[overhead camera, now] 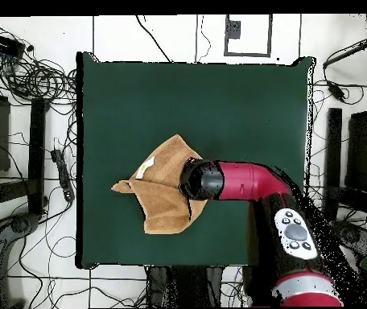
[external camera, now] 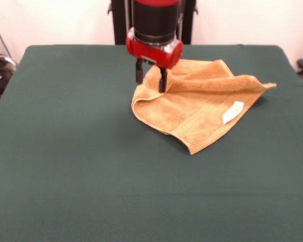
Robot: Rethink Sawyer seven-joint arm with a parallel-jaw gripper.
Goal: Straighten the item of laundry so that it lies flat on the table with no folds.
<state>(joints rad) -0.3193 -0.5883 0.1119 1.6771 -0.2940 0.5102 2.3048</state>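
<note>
Overhead, green table (overhead camera: 122,96) on white floor (overhead camera: 162,32), cables (overhead camera: 34,76) alongside.

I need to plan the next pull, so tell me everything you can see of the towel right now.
The towel is orange-tan terry cloth with woven border bands and a small white label near one edge. It is not flat: it lies crumpled and folded over itself on the green table, one corner pointing out to the side. The hand stands at its folded edge, one finger against the cloth, the other just outside it.
</note>
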